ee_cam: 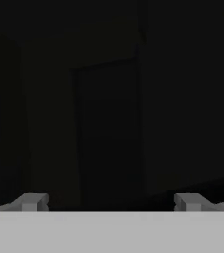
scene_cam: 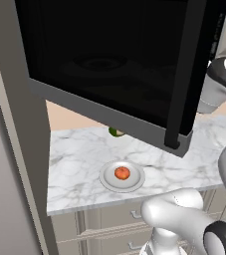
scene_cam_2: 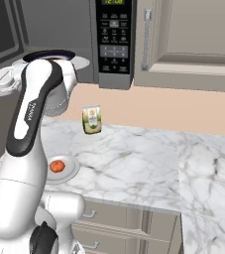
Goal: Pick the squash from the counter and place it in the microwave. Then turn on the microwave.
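In the left base view, one squash lies on the middle of one white plate. It is small, round and orange-red, with a paler spot on its top, and it is much smaller than the plate. The plate stands on the counter, a white marble slab with grey veins, near its front edge. Above it hangs the door of the microwave, swung open toward the camera, with dark glass, a grey frame and one vertical black handle. Behind the door's lower edge a small green piece of a carton shows at the far side of the counter. Below the counter are beige drawers.

In the right base view, the squash sits on the plate at the left, partly behind the white arm. One green-and-white carton with a yellow label stands upright farther back, well apart from the plate. Above is one button panel with a green display.

In the hand view, the two fingertips of the gripper stand wide apart, released and holding nothing, before a dark space.
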